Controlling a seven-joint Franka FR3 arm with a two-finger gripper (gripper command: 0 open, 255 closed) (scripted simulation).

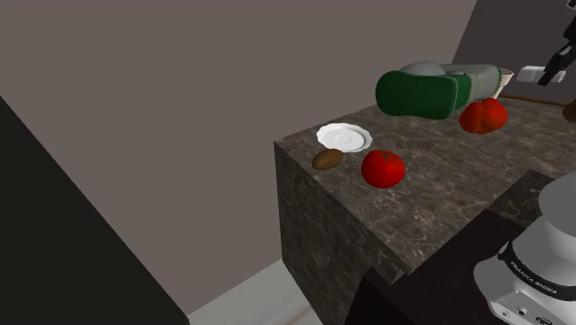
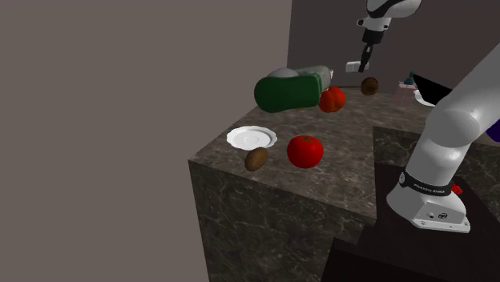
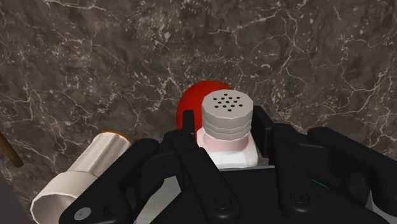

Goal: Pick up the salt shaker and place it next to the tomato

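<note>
Dark, white-veined stone surface [image 3: 95, 57] lies beneath the small white salt shaker with a grey, faceted, perforated cap [image 3: 226, 107]. The all-black gripper [image 3: 224, 124] clasps the shaker between its fingers, aloft over a glossy round red tomato [image 3: 193, 103]. If let go from up here, the hard, smooth shaker would likely strike that curved skin, then tip or roll. A white cylinder with an orange end [image 3: 83, 175] crowds the landing spot. A second round red tomato [image 1: 383, 169], well apart, could confuse the target.
</note>
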